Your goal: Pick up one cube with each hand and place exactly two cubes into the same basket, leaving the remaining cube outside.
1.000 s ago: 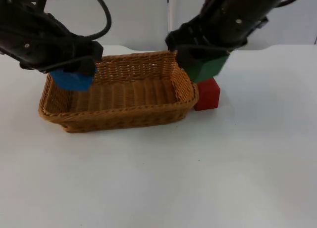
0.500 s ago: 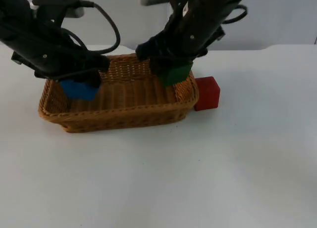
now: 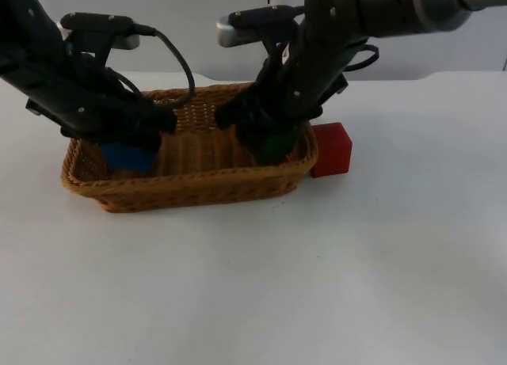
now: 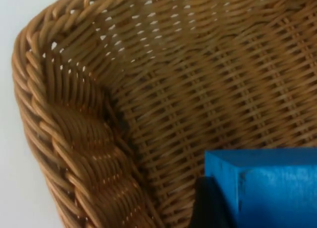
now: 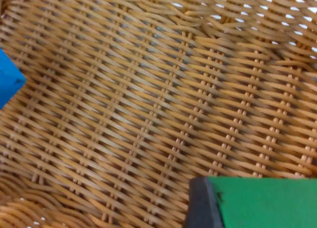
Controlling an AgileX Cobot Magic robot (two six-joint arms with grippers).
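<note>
A woven wicker basket (image 3: 190,187) stands left of centre on the white table. My left gripper (image 3: 131,147) reaches into its left end, shut on a blue cube (image 3: 129,156) that hangs low over the basket floor (image 4: 237,89); the same blue cube (image 4: 267,188) shows in the left wrist view. My right gripper (image 3: 273,139) is down in the basket's right end, shut on a green cube (image 3: 275,147), seen as a green cube (image 5: 262,203) just above the weave. A red cube (image 3: 332,150) rests on the table, touching the basket's right outer wall.
The grey partition wall (image 3: 230,32) rises behind the basket. Open white table (image 3: 317,278) spreads in front and to the right. Both arms crowd the space above the basket.
Both grippers have come down into the basket with their cubes. The right one moved left from above the red cube; the left one sank at the left end.
</note>
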